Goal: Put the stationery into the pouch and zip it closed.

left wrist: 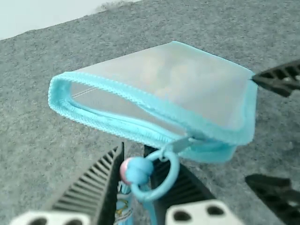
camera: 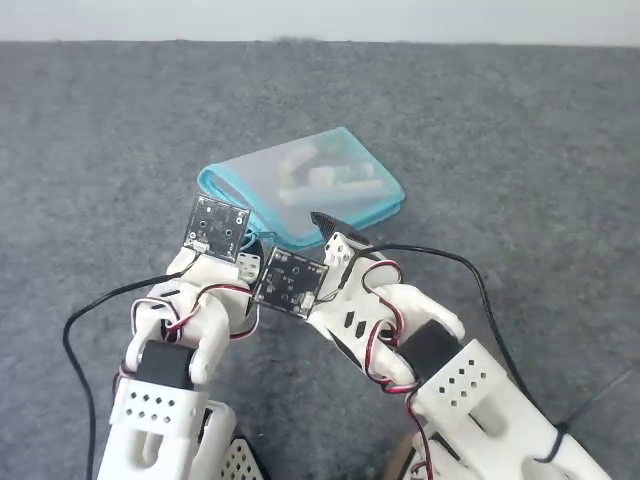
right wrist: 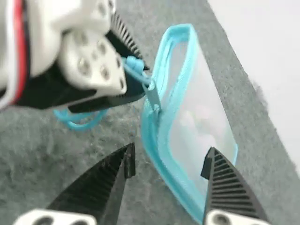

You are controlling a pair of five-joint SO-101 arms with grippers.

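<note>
Pouch (left wrist: 187, 89), judged limp and light, is pinched at its zip pull (left wrist: 138, 169) by left gripper (left wrist: 133, 154); right gripper (right wrist: 169, 152) is opened alongside.

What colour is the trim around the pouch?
Turquoise trim on the translucent pouch, matching the zipper pull. It shows best in the left wrist view.

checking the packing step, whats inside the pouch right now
Through the pouch's see-through side, pale stationery shapes, some stick-like, lie inside. The cloudy fabric hides what each item is.
</note>
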